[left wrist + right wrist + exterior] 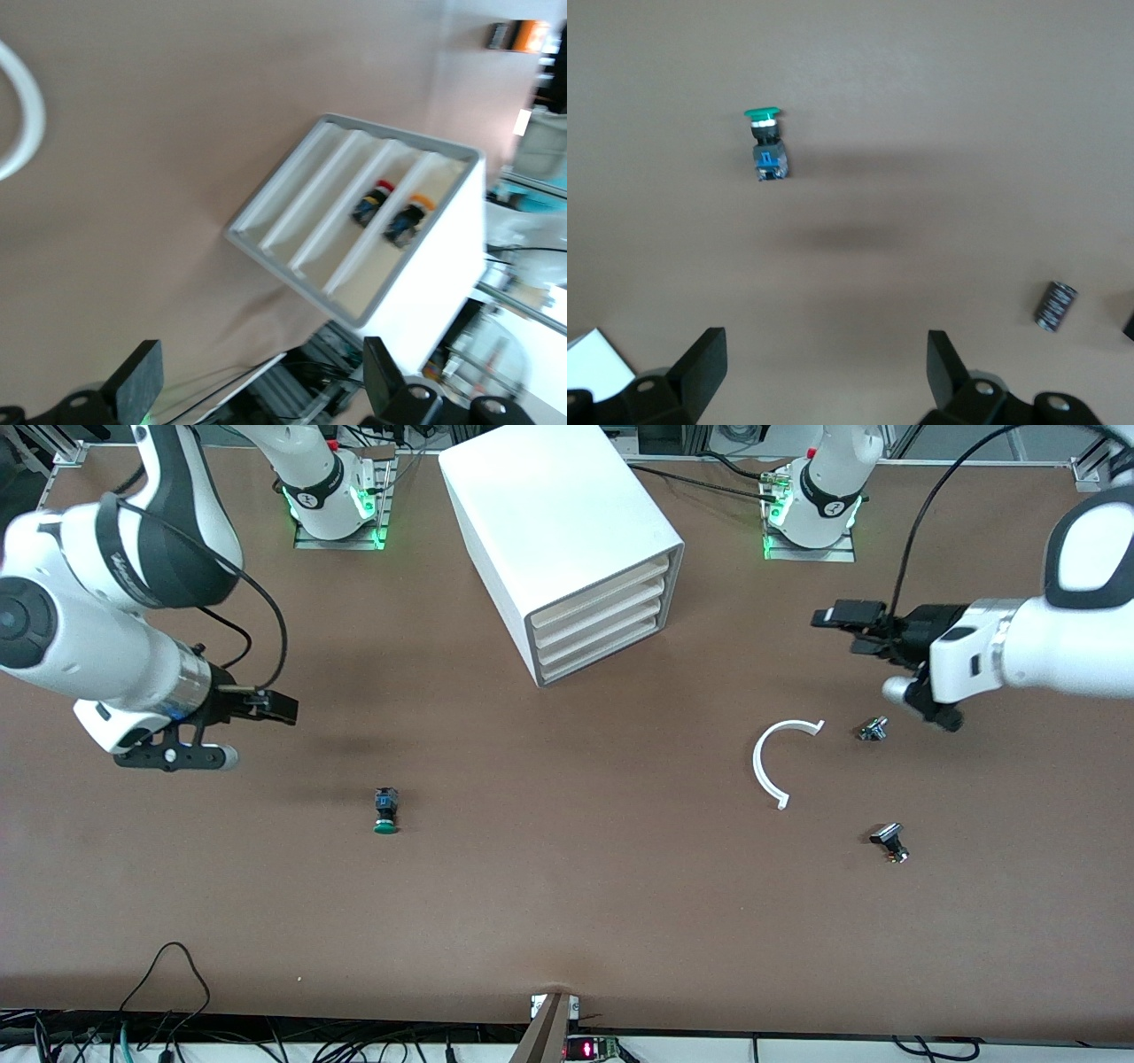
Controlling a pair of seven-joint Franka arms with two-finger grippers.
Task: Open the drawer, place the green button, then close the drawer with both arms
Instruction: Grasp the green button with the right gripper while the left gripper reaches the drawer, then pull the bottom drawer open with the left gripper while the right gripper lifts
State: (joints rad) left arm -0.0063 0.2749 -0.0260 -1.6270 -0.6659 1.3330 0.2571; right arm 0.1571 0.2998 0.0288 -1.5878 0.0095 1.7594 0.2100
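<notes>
The green-capped button (385,812) lies on its side on the brown table, toward the right arm's end; it also shows in the right wrist view (766,146). The white cabinet (549,505) stands at the table's middle, near the bases. Its four tray drawers (601,631) are all pushed in, and the left wrist view (354,221) looks at their fronts. My right gripper (273,708) is open and empty above the table, a little short of the button, with its fingers (700,367) apart. My left gripper (834,615) is open and empty, beside the cabinet toward the left arm's end.
A white C-shaped arc (772,762), a silver knob (873,729) and a black-capped button (889,841) lie toward the left arm's end. Two small parts with red and orange caps (390,211) show in the cabinet's trays. A dark cylinder (1055,305) lies near the right gripper.
</notes>
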